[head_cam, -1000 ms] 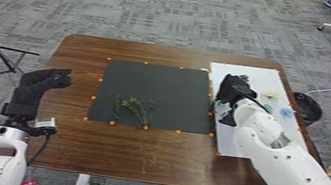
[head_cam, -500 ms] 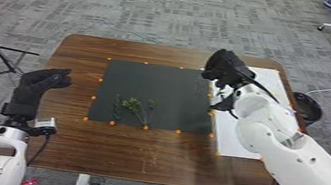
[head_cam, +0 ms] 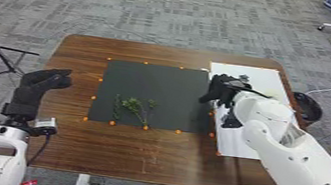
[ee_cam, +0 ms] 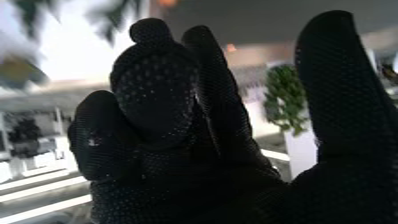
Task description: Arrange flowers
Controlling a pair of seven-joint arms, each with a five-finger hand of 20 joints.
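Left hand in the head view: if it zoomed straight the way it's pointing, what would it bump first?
The left hand would probably head toward the dark mat, near its far left corner, but whether it would bump anything there or pass over can't be told: its height is unclear.

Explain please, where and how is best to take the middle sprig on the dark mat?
Probably pinch the middle sprig by its thin stem, from above on the near side: the stem points toward the near edge of the dark mat, while the leafy top spreads at the far end.
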